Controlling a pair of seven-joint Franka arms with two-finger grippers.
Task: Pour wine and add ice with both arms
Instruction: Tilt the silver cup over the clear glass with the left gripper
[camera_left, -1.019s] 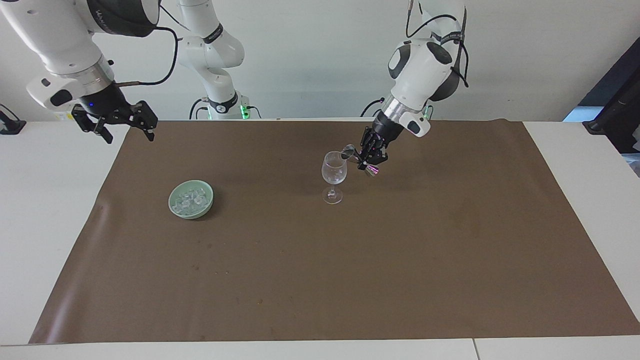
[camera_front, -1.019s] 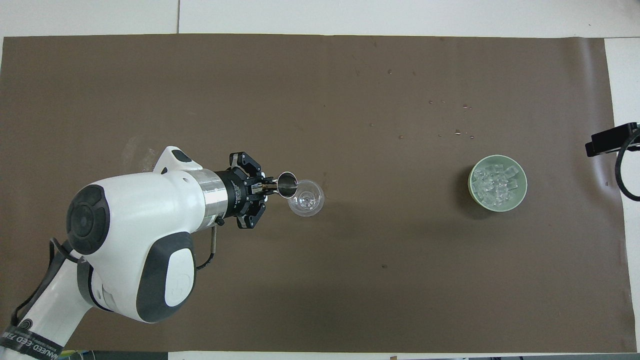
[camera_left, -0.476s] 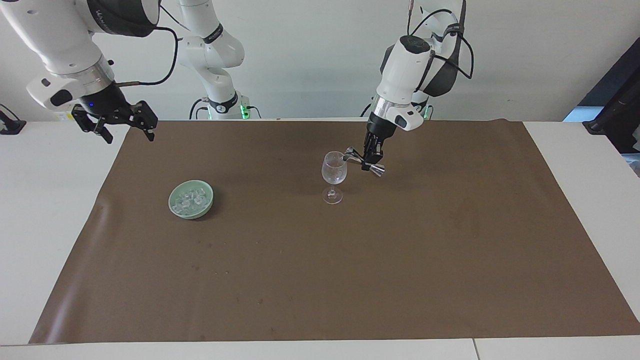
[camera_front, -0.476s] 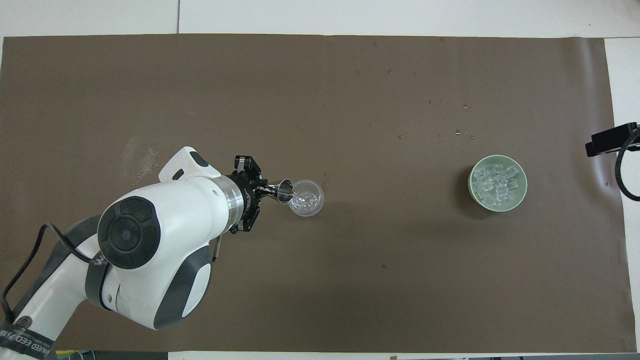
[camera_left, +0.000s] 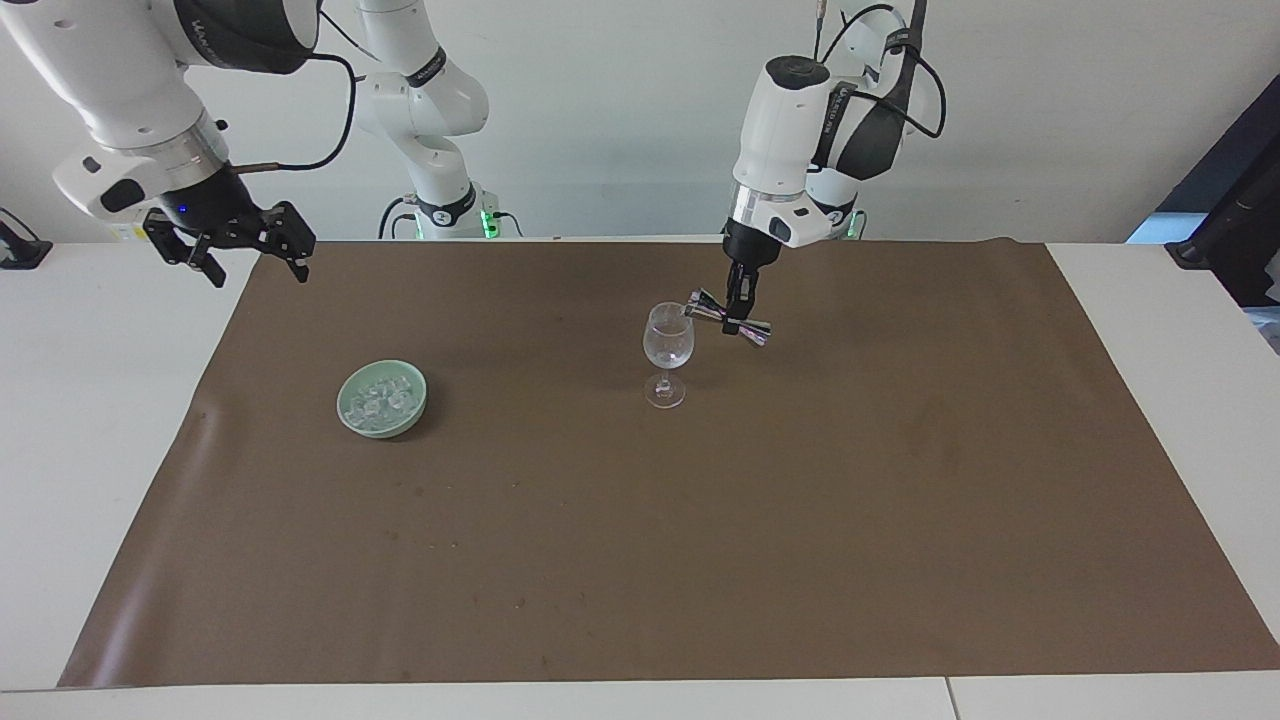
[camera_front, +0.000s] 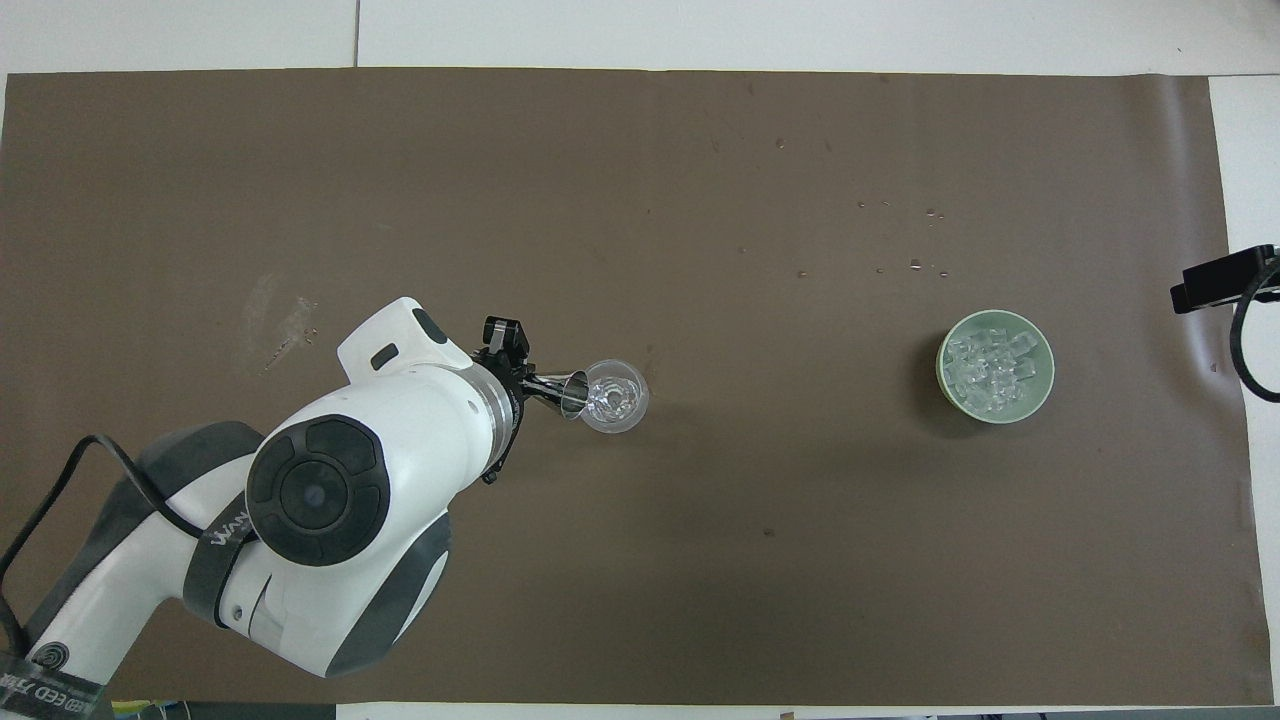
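A clear stemmed wine glass (camera_left: 668, 348) (camera_front: 614, 396) stands mid-mat. My left gripper (camera_left: 737, 318) (camera_front: 530, 380) hangs just beside its rim, toward the left arm's end, shut on a small metal jigger (camera_left: 728, 322) (camera_front: 565, 388). The jigger lies tipped on its side with its mouth at the glass rim. I cannot tell whether wine is in the glass. The ice (camera_left: 383, 398) (camera_front: 992, 367) is heaped in a pale green bowl (camera_left: 385, 430) (camera_front: 942, 368) toward the right arm's end. My right gripper (camera_left: 257, 272) (camera_front: 1225, 280) waits open and empty in the air over the mat's edge at that end.
A brown paper mat (camera_left: 700, 550) (camera_front: 700, 600) covers most of the white table. Small drops (camera_front: 915, 265) speckle the mat a little farther from the robots than the bowl. A black stand (camera_left: 1225, 235) sits at the left arm's end of the table.
My left wrist has turned and the arm has straightened upright, tipping the jigger further onto its side at the glass rim. The right arm, bowl and glass have stayed put.
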